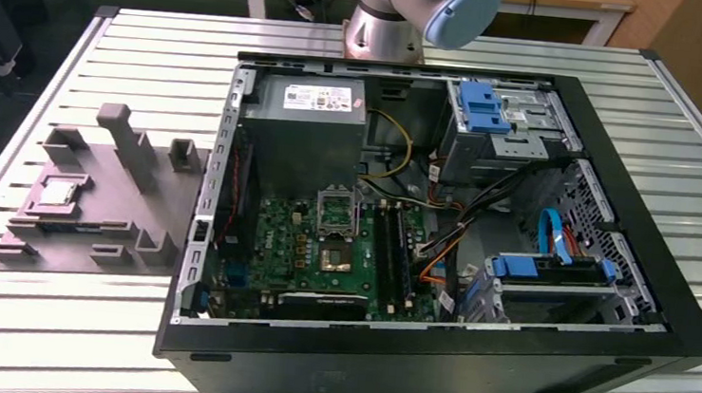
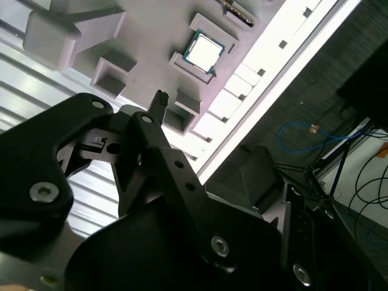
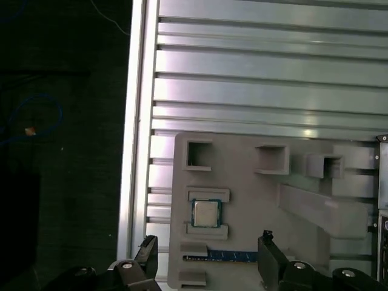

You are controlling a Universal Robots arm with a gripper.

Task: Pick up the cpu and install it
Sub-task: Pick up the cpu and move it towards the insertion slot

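A grey plastic tray (image 1: 94, 222) lies on a slatted metal table (image 1: 60, 324). It is just beside an open computer case (image 1: 439, 357), on the exterior view's left of it. The cpu (image 1: 57, 193) (image 2: 204, 51) (image 3: 206, 213) sits flat in a square pocket of the tray. The case holds a green motherboard (image 1: 320, 251) and a grey power supply (image 1: 307, 126). The gripper (image 3: 207, 242) hangs over the tray near the cpu, fingers spread, holding nothing. Beyond the table's edge, a blue cable (image 3: 36, 115) lies on dark floor.

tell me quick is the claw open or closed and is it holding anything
Claw: open, holding nothing; the cpu lies in the grey tray.
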